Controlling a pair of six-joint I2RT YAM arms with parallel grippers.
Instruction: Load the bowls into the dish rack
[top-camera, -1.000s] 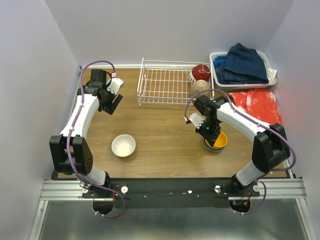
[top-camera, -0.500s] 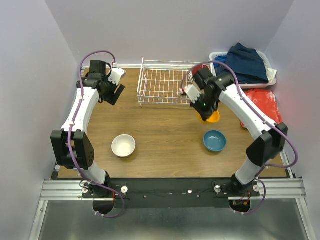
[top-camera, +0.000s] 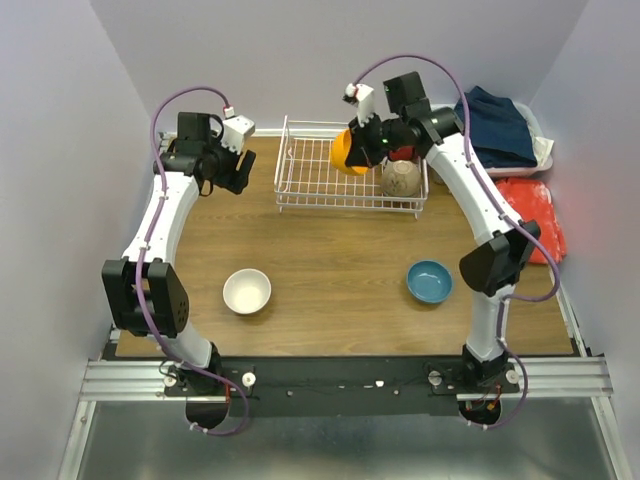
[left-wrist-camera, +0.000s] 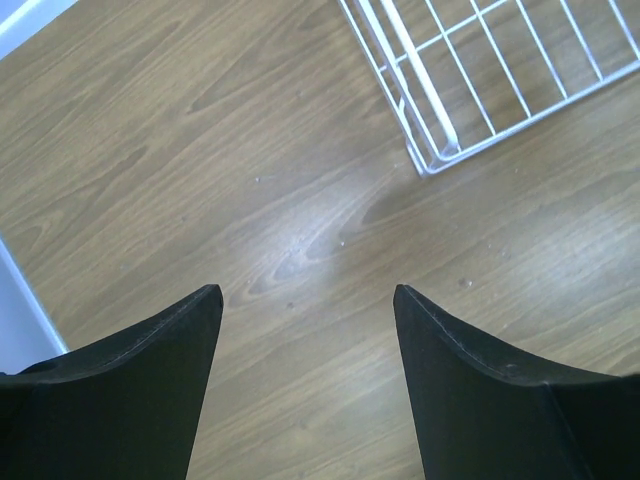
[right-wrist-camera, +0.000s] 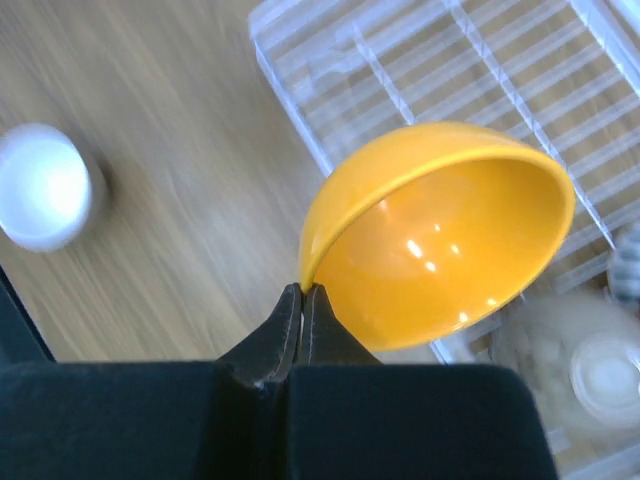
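Note:
My right gripper (right-wrist-camera: 302, 290) is shut on the rim of the orange bowl (right-wrist-camera: 440, 240), which hangs tilted over the middle of the white wire dish rack (top-camera: 310, 172). Seen from above, the orange bowl (top-camera: 343, 152) sits just left of the right gripper (top-camera: 360, 148). A tan-brown bowl (top-camera: 401, 178) stands in the rack's right end, with a red bowl (top-camera: 404, 153) partly hidden behind the arm. On the table lie a white bowl (top-camera: 246, 290) and a blue bowl (top-camera: 429, 281). My left gripper (top-camera: 236, 170) is open and empty, left of the rack corner (left-wrist-camera: 425, 110).
A white plastic basket (top-camera: 432, 150) of blue clothes stands at the back right, with a red cloth (top-camera: 525, 215) in front of it. Grey walls close in on the left, back and right. In the right wrist view the white bowl (right-wrist-camera: 40, 185) appears blurred at left.
The right arm lifted the orange bowl off the blue bowl and carried it back and left to above the rack. The left gripper shifted slightly toward the back, staying open.

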